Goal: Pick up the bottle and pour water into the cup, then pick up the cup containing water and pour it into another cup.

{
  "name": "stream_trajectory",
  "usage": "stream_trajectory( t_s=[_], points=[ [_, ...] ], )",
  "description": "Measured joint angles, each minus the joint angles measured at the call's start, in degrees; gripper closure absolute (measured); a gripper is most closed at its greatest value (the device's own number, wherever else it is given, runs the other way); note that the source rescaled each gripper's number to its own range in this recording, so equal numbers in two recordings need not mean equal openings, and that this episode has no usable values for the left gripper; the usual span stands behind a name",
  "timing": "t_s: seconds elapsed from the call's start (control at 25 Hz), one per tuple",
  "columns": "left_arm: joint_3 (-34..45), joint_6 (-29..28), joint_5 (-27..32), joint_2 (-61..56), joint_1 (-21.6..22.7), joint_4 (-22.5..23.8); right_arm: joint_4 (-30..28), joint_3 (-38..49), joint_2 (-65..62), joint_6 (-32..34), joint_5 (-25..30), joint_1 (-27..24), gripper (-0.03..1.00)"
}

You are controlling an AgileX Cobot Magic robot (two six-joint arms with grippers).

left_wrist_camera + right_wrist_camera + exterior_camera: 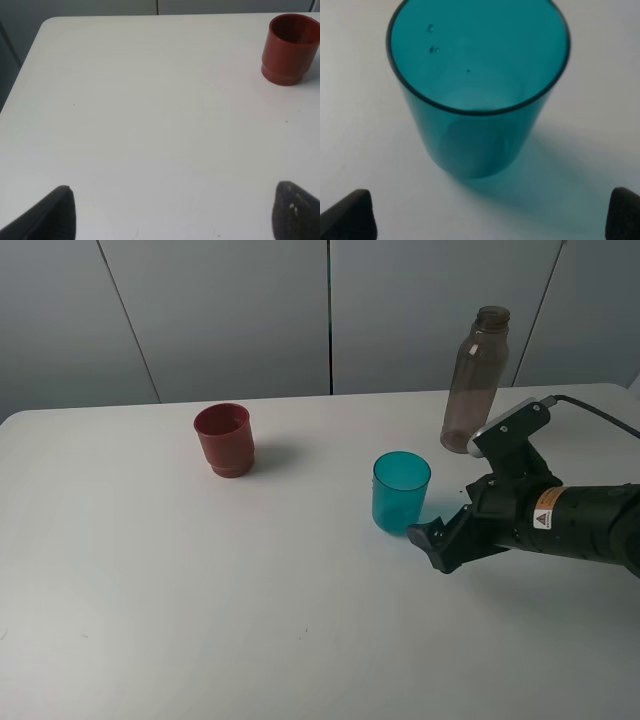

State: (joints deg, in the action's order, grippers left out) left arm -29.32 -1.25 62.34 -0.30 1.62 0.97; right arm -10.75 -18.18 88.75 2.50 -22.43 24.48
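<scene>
1. Three containers stand upright on the white table (150, 590), which fills most of the high view and runs back to a grey panelled wall (230, 310)
2. The right arm (580, 525), black with a cable at its wrist, reaches in from the right edge of the high view, and the right gripper (428, 540) sits low over the table just beside the teal cup; its jaws are spread wide with nothing between them, the two dark fingertips (347, 215) showing at opposite edges of the right wrist view
3. The bottle (475, 380) is the tallest container: slim, smoky grey-brown, see-through, uncapped with a narrow neck; it stands at the far right of the table behind the arm, and I cannot tell whether it holds any liquid
4. The cup (401, 490) is a translucent teal tumbler, smooth and slightly tapered, near the table's middle, well apart from the red one
5. The right wrist view looks down into the cup (475, 100) and shows a few droplets on its inner wall, too fine for the high view; a water level cannot be made out
6. Another cup (224, 440), opaque dull red, short with a stepped base ring, stands at the far left-centre; its inside looks dark
7. The left gripper (175, 215) appears only in its own wrist view, jaws wide apart above bare table, with the red cup (290, 50) ahead
</scene>
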Motion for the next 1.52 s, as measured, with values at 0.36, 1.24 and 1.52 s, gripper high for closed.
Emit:
stream_trajectory(
  t_s=[0.36, 1.24, 1.52],
  points=[
    [0.0, 0.0, 0.0, 0.0, 0.0, 0.0, 2.58, -10.27, -30.36, 1.3, 39.26, 0.0, -0.02],
    [0.0, 0.0, 0.0, 0.0, 0.0, 0.0, 9.52, -12.58, -82.75, 1.3, 87.01, 0.0, -0.02],
    [0.0, 0.0, 0.0, 0.0, 0.0, 0.0, 9.78, -11.28, -88.68, 1.3, 85.41, 0.0, -0.02]
  ],
)
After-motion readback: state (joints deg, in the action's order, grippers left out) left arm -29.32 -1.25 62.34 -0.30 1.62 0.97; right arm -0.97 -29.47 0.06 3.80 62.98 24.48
